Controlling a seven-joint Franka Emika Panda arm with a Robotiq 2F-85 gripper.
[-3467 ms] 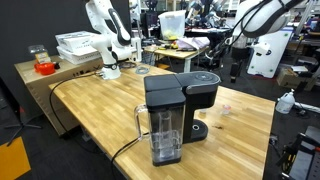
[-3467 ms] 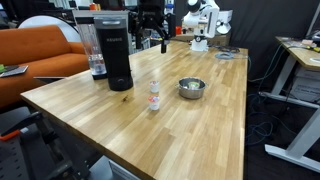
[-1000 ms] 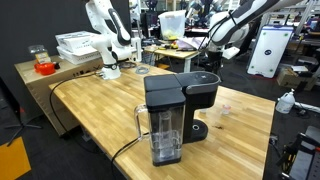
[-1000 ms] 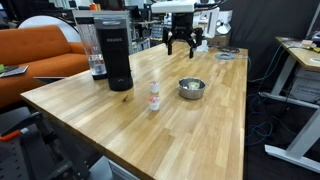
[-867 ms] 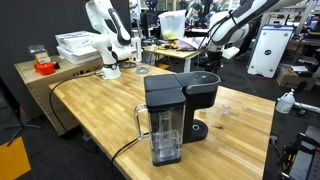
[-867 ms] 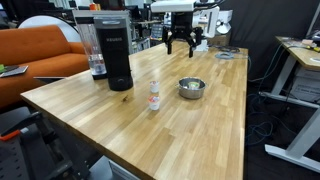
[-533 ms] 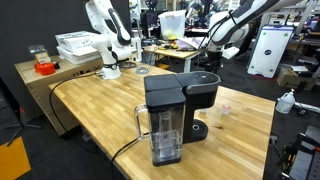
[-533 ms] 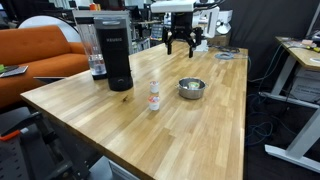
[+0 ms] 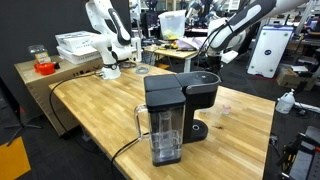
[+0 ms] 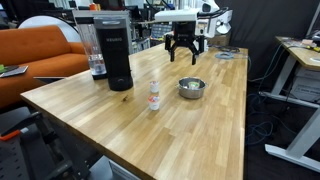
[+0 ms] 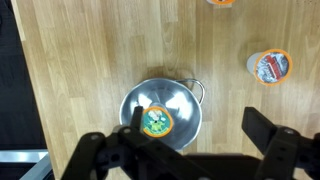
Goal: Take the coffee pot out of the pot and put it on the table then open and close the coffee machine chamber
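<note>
A small metal pot (image 11: 160, 112) stands on the light-wood table (image 11: 80, 60) and holds a coffee pod (image 11: 155, 122) with a green and orange lid. My gripper (image 11: 200, 135) is open and empty, hovering above the pot with its fingers over the pot's right side. In an exterior view the gripper (image 10: 184, 52) hangs above and behind the pot (image 10: 191, 88). The black coffee machine (image 9: 170, 110) stands with its chamber lid (image 9: 205, 82) shut; it also shows in an exterior view (image 10: 113, 55). The gripper (image 9: 208, 58) is behind the machine there.
A second pod (image 11: 269, 67) lies on the table right of the pot, and a third stands between pot and machine. The table edge (image 11: 15, 90) runs along the left of the wrist view. A brown cabinet (image 9: 45, 75) and a white arm (image 9: 105, 35) stand behind.
The gripper has moved away from the coffee machine and dropped lower towards the pot. The pot, pods and coffee machine have not moved.
</note>
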